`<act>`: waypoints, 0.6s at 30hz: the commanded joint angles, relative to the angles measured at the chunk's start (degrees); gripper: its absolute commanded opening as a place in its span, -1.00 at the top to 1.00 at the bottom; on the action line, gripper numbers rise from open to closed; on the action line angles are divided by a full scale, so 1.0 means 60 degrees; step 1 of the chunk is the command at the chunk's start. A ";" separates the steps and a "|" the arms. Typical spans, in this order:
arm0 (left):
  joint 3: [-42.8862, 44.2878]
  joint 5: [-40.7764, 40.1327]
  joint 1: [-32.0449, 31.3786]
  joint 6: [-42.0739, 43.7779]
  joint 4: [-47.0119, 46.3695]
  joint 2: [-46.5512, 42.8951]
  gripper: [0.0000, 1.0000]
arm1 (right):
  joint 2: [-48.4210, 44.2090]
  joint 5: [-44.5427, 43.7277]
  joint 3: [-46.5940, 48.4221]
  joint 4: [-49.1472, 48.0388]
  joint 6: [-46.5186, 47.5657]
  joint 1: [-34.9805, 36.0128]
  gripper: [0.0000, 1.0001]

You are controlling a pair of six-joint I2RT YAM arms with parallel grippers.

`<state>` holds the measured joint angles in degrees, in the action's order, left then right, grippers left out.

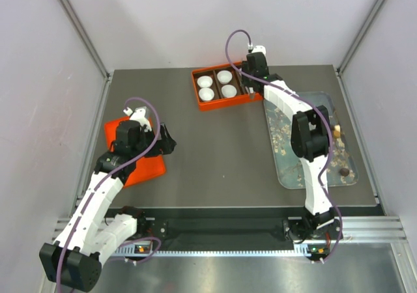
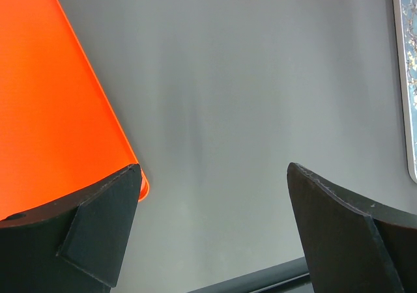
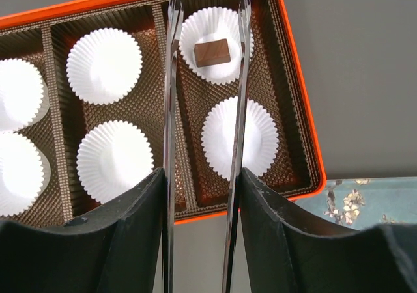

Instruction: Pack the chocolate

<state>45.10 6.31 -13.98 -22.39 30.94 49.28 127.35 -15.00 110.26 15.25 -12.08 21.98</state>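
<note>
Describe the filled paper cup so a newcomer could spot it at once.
Find the orange box at the table's far side, then its end compartment nearest the grey-blue tray. Of the two white fluted cups there, it is the cup farther from the tray, the only one holding a brown chocolate.

Chocolate [image 3: 212, 52] in cup [image 3: 195, 21], box's [image 3: 298, 101] right compartment; tray [image 1: 283, 156] right of box; lid [image 1: 146, 166] left.

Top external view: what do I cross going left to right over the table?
Orange lid → left gripper, open → orange box → grey-blue tray → chocolate near the tray's right edge.
</note>
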 commanded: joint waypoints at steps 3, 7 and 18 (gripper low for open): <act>0.0056 -0.0143 -0.0029 0.0085 -0.0147 -0.0068 -0.96 | 0.0104 -0.0224 0.0608 -0.0446 0.0108 -0.0015 0.06; 0.0042 -0.0128 -0.0029 0.0070 -0.0176 -0.0112 -0.96 | -0.0379 -0.0107 0.0608 -0.0300 0.0167 -0.0015 0.07; -0.0032 0.0018 -0.0029 0.0070 -0.0191 -0.0200 -0.96 | -0.3699 -0.0604 -0.1235 0.1077 -0.0140 -0.0015 0.10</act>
<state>45.10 6.15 -13.98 -22.39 30.92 49.23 116.29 -16.16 104.79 19.77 -11.79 21.96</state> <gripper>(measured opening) 0.982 0.454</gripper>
